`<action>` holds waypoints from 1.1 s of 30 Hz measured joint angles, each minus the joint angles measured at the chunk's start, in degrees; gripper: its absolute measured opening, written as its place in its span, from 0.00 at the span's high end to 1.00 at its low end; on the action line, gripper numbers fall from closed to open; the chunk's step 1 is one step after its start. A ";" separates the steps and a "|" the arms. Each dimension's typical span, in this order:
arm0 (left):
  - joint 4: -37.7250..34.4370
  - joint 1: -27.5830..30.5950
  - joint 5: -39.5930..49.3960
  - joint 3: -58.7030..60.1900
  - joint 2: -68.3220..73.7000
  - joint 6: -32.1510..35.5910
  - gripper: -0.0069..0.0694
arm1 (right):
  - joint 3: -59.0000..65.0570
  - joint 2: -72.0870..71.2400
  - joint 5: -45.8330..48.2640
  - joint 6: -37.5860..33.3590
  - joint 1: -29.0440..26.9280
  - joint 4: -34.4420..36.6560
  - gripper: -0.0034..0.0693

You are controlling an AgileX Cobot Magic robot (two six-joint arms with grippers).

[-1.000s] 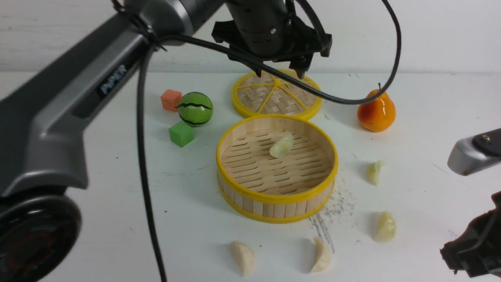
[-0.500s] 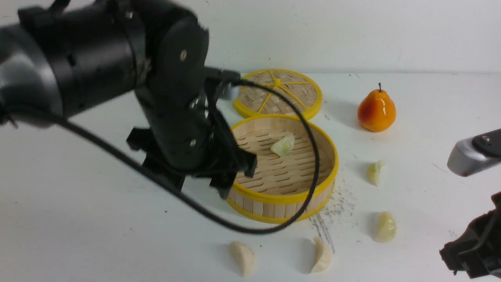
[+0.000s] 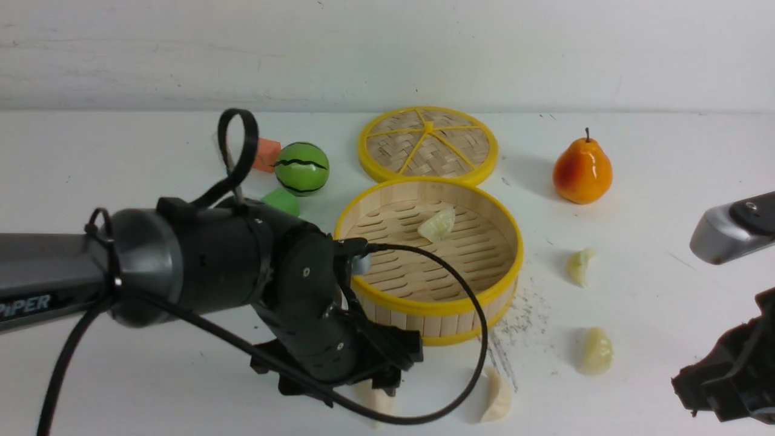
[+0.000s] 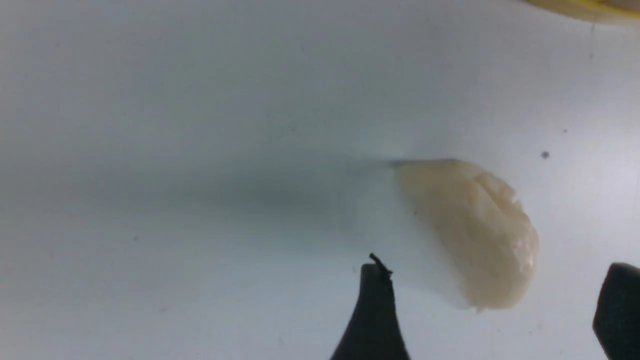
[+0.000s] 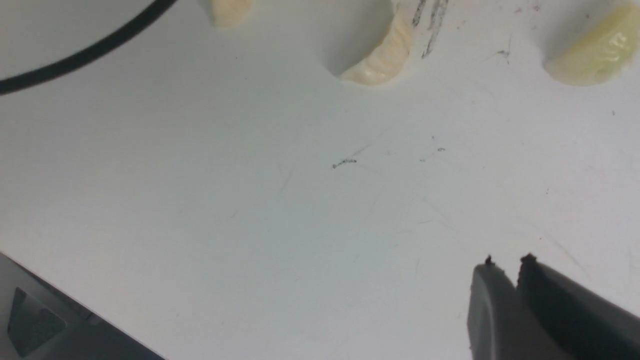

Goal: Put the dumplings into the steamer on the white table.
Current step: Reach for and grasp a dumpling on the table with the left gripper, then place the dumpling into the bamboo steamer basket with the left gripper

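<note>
The steamer (image 3: 451, 322) stands mid-table with one greenish dumpling (image 3: 437, 224) on its slatted floor. Several more dumplings lie on the white table (image 3: 654, 290): two to the steamer's right (image 3: 580, 265) (image 3: 594, 350), one near its front (image 3: 498, 396), and one (image 3: 380, 401) partly hidden under my left gripper (image 3: 378, 378). In the left wrist view the left gripper (image 4: 495, 280) is open, its jaws on either side of the near end of that cream dumpling (image 4: 470, 230), not touching it. My right gripper (image 5: 506, 262) is shut and empty, raised well above the table at the near right.
The woven lid (image 3: 427, 144) lies behind the steamer. An orange pear (image 3: 582, 172) stands at the back right. A watermelon ball (image 3: 302, 168), a green cube (image 3: 283, 200) and an orange cube (image 3: 266, 154) sit at the back left. The left arm's black cable (image 3: 478, 339) loops before the steamer.
My left arm has swung from above the lid down to the near side and now sits low over the near-left dumpling. The dumpling in the steamer has settled. The right arm is almost still.
</note>
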 joint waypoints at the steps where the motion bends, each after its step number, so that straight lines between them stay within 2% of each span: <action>1: 0.00 0.00 -0.38 0.00 0.64 0.14 0.20 | 0.00 0.00 0.00 0.00 0.00 0.00 0.85; 6: 0.92 -0.05 -1.64 -0.10 3.70 0.42 0.21 | 0.00 0.00 0.00 0.00 0.00 0.00 0.84; 9: 2.06 -0.05 -1.60 -0.75 4.21 0.55 0.27 | 0.00 0.00 0.00 0.00 0.00 0.00 0.84; 15: 3.22 -0.05 5.97 -4.72 5.03 4.98 0.63 | 0.00 0.00 0.00 -0.02 0.00 0.00 0.84; 20: 3.49 -0.05 13.58 -11.77 4.92 9.72 0.61 | 0.00 0.00 0.00 -0.02 0.00 0.00 0.83; 22: 4.75 -0.05 17.49 -18.30 4.21 10.72 0.61 | 0.00 0.00 0.00 -0.20 0.00 0.00 0.82; 29: 9.54 0.00 20.28 -32.07 4.91 11.14 0.61 | 0.00 0.00 -0.06 -0.47 0.00 0.00 0.82; 33: 14.42 0.00 20.45 -41.60 10.24 11.14 0.61 | 0.00 0.00 -0.11 -0.47 0.00 0.18 0.82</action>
